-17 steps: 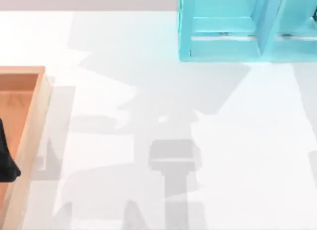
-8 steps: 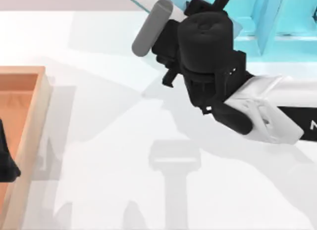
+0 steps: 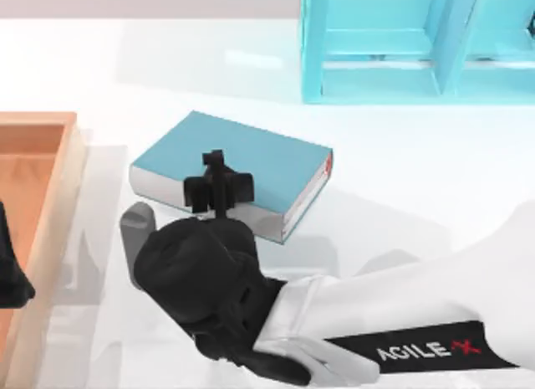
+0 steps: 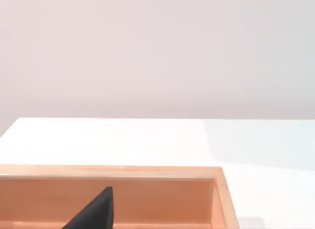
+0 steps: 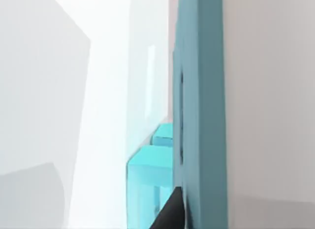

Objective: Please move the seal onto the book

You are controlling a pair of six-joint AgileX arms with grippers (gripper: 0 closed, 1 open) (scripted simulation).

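Found one wooden tray (image 3: 50, 205) at the table's left edge. Caught the left gripper (image 3: 10, 276) parked over it as a black shape at the picture's border; could not tell whether clenched or released. Saw the same tray's rim (image 4: 147, 172) in the left wrist view.

Counted one book (image 3: 267, 159), held by the right gripper just above the white table (image 3: 418, 180) near the middle, just right of the tray but apart from it. Read its long axis as running left to right, with the right end angled slightly toward the near side. Noted the teal cover facing up, white page edges along the near sides, and a red mark (image 3: 328, 163) at the right corner.

Placed the right gripper (image 3: 217, 176) on the book's left half, its arm reaching in from the lower right. Saw it gripping the book.

Counted one light-blue shelf unit (image 3: 376, 84) at the far right, well apart from the book, two bays visible.
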